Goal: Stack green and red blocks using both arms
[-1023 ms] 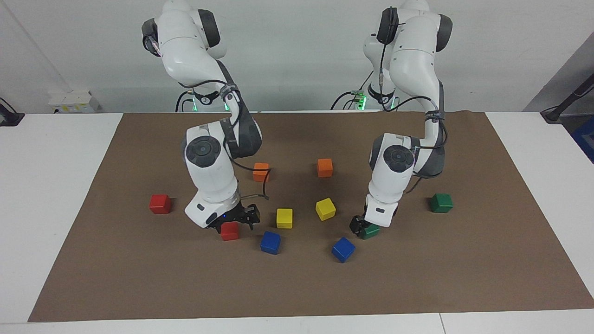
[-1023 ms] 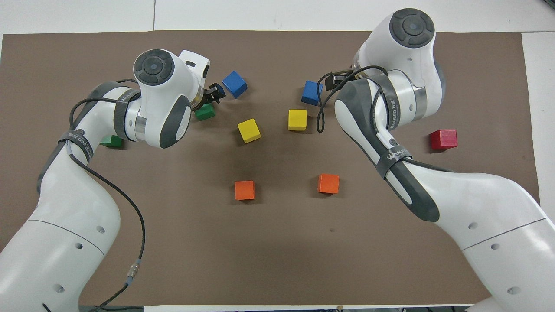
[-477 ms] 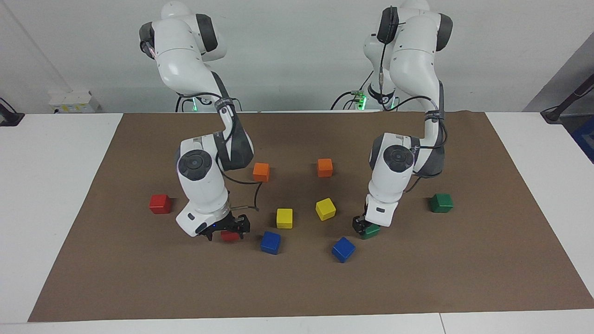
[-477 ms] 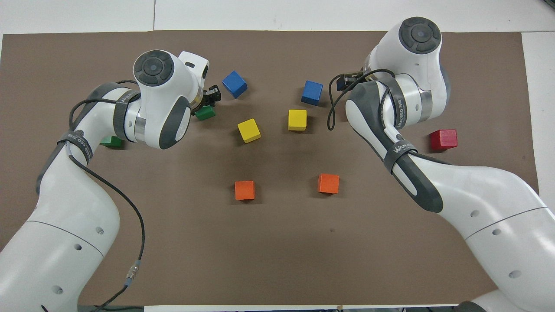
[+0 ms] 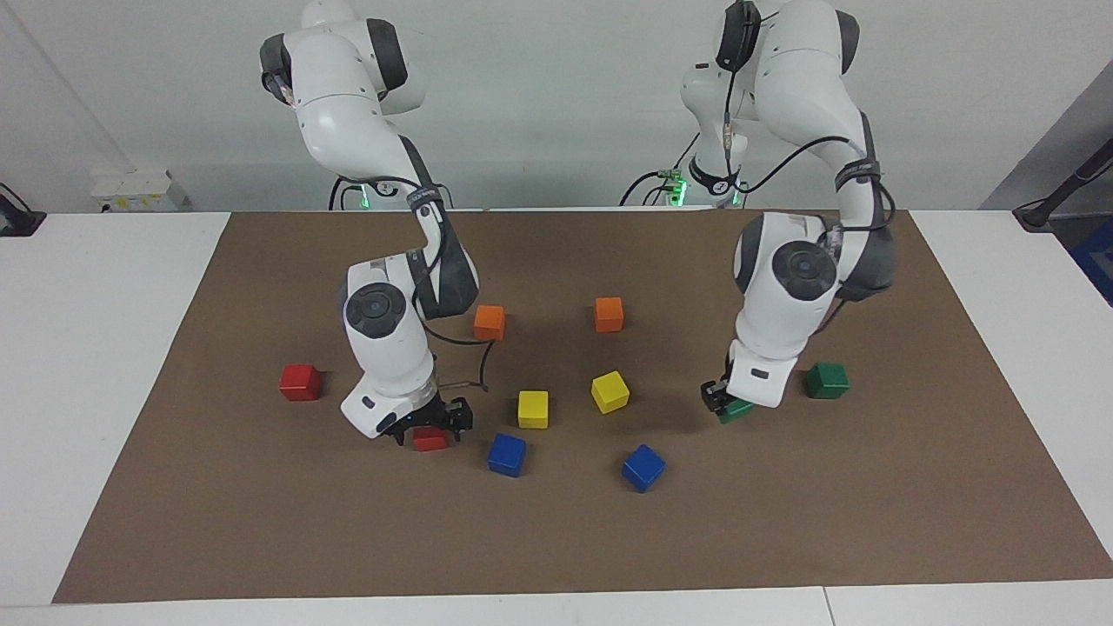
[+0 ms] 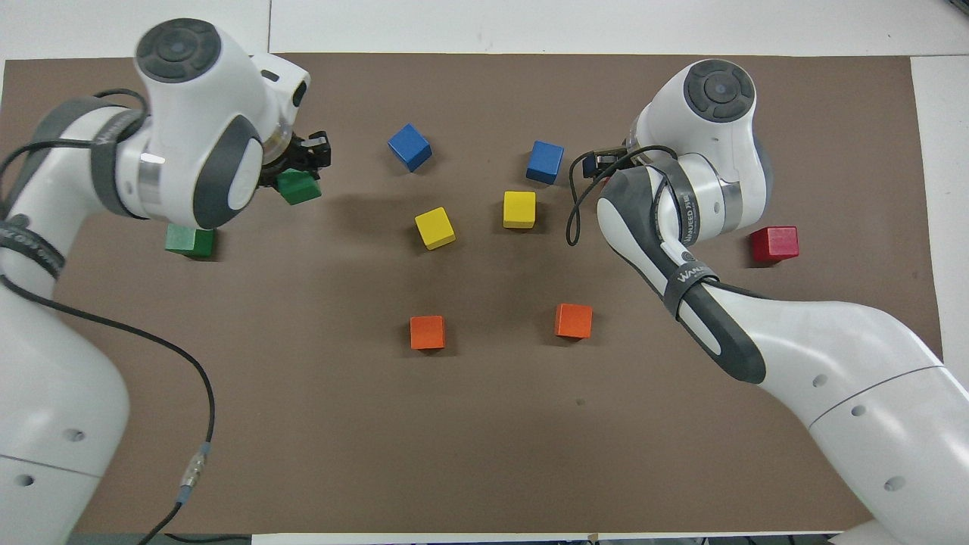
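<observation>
My left gripper (image 5: 726,402) is shut on a dark green block (image 5: 737,410) and holds it well above the mat, beside the second green block (image 5: 826,380). In the overhead view the left gripper (image 6: 301,160) carries that block (image 6: 299,188), and the second green block (image 6: 189,241) lies nearer to the robots. My right gripper (image 5: 428,424) is down over a red block (image 5: 430,440) that rests on the mat. In the overhead view the right arm covers that block. The second red block (image 5: 300,382) lies toward the right arm's end of the table and also shows in the overhead view (image 6: 774,244).
Two blue cubes (image 5: 507,454) (image 5: 643,467), two yellow cubes (image 5: 533,409) (image 5: 610,391) and two orange cubes (image 5: 489,322) (image 5: 609,314) lie on the middle of the brown mat (image 5: 556,539). The white table top (image 5: 96,348) surrounds the mat.
My left gripper has lifted its green block and carried it toward the second green block. My right gripper has come down over the red block and stays there.
</observation>
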Available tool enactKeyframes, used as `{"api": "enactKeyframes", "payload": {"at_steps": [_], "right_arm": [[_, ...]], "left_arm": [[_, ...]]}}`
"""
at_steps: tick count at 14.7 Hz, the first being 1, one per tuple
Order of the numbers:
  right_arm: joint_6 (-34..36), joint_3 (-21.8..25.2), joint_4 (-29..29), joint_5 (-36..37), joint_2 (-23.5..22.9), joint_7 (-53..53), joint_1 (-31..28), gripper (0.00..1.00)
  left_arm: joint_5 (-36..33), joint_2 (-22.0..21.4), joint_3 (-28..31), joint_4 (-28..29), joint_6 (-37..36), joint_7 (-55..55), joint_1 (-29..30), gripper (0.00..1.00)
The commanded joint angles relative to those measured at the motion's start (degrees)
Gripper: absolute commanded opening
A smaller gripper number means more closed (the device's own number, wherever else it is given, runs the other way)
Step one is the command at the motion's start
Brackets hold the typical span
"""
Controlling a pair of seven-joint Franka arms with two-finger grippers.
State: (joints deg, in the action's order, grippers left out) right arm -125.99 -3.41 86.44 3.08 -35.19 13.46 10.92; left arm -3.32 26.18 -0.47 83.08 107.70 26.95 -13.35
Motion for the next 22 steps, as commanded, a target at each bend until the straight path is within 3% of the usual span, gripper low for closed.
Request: {"api": "enactKeyframes", "payload": {"at_steps": [1, 6, 7, 8, 9, 13, 16, 22], "right_arm": [[-4.34, -0.46, 6.53, 0.70, 3.19, -0.98, -0.82, 1.00], [-8.39, -0.46, 10.68, 0.70, 4.51, -1.33, -1.43, 1.00], [-8.31, -0.46, 10.59, 0.70, 4.51, -1.33, -1.52, 0.83], [-7.44, -0.46, 10.15, 0.61, 4.51, -0.99, -1.61, 0.35], [-7.34, -0.46, 9.97, 0.52, 4.51, -0.90, -1.69, 0.03], [-2.97, -0.29, 7.09, 0.61, 5.65, -0.98, -2.13, 0.00], [7.40, 0.15, 0.06, 0.79, 6.70, -1.68, -3.27, 0.00], [8.83, -0.29, 4.60, -0.27, 9.87, -12.76, -15.83, 0.00]], "left_arm": [[-0.28, -6.22, -0.41, 5.43, -3.10, -12.93, 6.38, 0.00], [-0.28, -7.98, -0.41, 10.33, 0.65, -27.81, 14.30, 0.00], [-0.19, -8.60, -0.41, 12.44, 3.28, -29.57, 15.01, 0.00], [-0.19, -9.47, -0.41, 14.90, 5.92, -31.06, 15.36, 0.00], [-0.19, -9.83, -0.41, 16.40, 7.34, -33.43, 16.06, 0.00], [-0.19, -10.10, -0.41, 17.20, 7.88, -37.06, 16.77, 0.00], [3.22, -10.18, -0.41, 19.13, 10.07, -37.06, 17.38, 0.00], [6.66, -10.80, -0.32, 20.90, 11.31, -36.79, 17.92, 0.00]]}}
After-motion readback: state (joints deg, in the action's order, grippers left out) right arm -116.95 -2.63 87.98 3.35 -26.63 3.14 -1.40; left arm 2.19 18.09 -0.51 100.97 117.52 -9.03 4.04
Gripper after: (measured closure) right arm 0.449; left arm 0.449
